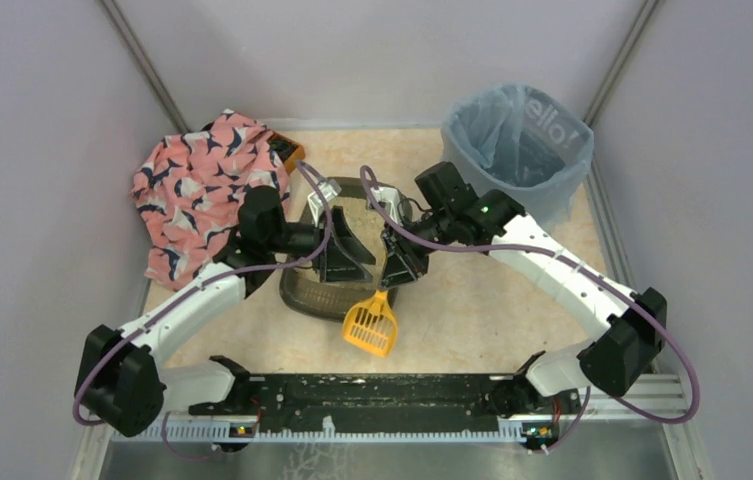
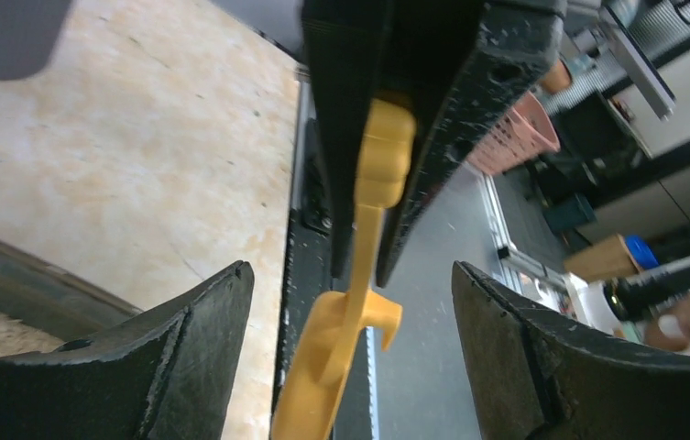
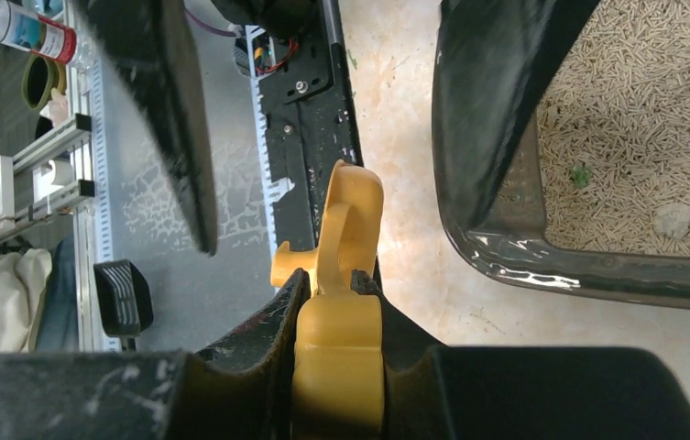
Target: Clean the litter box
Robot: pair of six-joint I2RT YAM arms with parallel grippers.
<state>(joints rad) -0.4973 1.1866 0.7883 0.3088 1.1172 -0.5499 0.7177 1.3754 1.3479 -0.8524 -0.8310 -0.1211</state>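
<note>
Table: beige marbled flat surface (image 1: 472,290) between pale walls; carries everything listed below.
Cloth: crumpled pink fabric with a dark and white print (image 1: 197,190), at the back left corner, just beside the litter box.
Bin: tall grey plastic container (image 1: 564,190) lined with a pale blue bag (image 1: 497,130), at the back right corner, apart from the litter box.
Litter box: low rectangular dark grey-brown translucent tray with rounded corners (image 3: 542,266), at the middle of the table between the two arms; filled with pale beige pellet litter (image 3: 634,110).
Left gripper: black two-finger end effector (image 2: 352,275), jaws spread wide and grasping nothing; one finger is over the tray's near corner, and the scoop handle passes between the fingers without touching them.
Right gripper: black two-finger end effector (image 3: 334,293), clenched on the scoop's handle.
Scoop: small yellow-orange slotted plastic scoop (image 1: 372,325), head pointing toward the arm bases, just in front of the tray's near edge.
Debris: pale lump (image 3: 673,220) and green flecks lying on the litter.
</note>
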